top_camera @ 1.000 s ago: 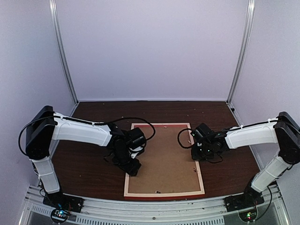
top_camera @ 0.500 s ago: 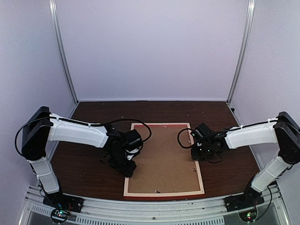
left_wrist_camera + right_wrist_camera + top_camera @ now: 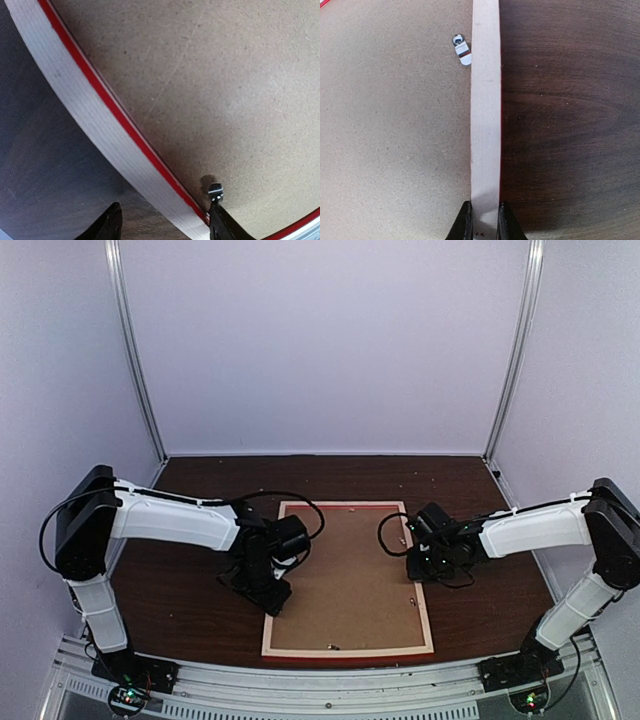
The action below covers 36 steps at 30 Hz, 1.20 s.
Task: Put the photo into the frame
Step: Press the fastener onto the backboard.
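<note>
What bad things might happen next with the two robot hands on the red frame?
1. The right gripper pinches a thin rail of the frame; lifting from that one side might twist or drop it.
2. The left gripper stands open astride the other rail, one finger beside a small metal tab; closing might bend it.
3. The backing board might slide out if the frame tips.

Parted jaws, apparently astride the frame point(image 3: 95, 125)
</note>
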{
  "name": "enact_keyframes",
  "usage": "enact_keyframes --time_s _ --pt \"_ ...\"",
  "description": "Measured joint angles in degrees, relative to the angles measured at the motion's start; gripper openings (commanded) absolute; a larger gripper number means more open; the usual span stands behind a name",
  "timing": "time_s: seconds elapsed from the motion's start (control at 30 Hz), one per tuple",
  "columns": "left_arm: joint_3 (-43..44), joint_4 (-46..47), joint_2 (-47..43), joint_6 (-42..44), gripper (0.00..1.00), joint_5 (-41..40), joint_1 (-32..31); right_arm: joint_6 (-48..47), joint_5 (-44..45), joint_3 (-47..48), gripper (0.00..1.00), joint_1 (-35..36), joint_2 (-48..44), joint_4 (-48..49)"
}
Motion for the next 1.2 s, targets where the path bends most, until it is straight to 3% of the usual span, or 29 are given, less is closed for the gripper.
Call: enact_keyframes --time_s 1.2 --pt "4.94 -1.53 3.19 1.64 0.66 -6.8 1.55 0.52 0.0 -0.17 0.0 0.0 0.04 0.7"
